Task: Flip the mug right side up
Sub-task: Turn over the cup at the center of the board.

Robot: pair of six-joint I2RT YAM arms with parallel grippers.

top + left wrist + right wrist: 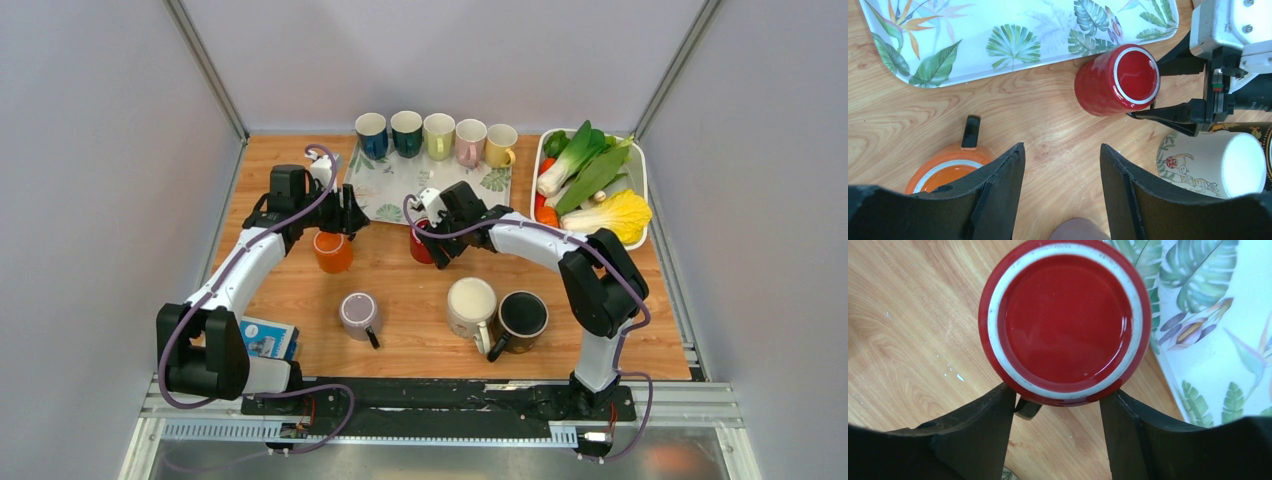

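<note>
Centre frame, the right claw (pixel 1058 392) is closing on the upturned red mug (pixel 1065 320) on the surface (pixel 908 315). The left claw (pixel 1060 170) hangs released by an orange mug (pixel 943 170).

2 white-and-black arms (pixel 250 262), purple cables (pixel 318 150), black fingers (pixel 998 190).

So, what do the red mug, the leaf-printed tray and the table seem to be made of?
The red mug looks like glazed ceramic: glossy reflections, a white unglazed-looking ring on its base. The leaf-printed tray is likely plastic or melamine: smooth, thin, printed. The table is wood or wood-look laminate: visible grain, matte.
</note>
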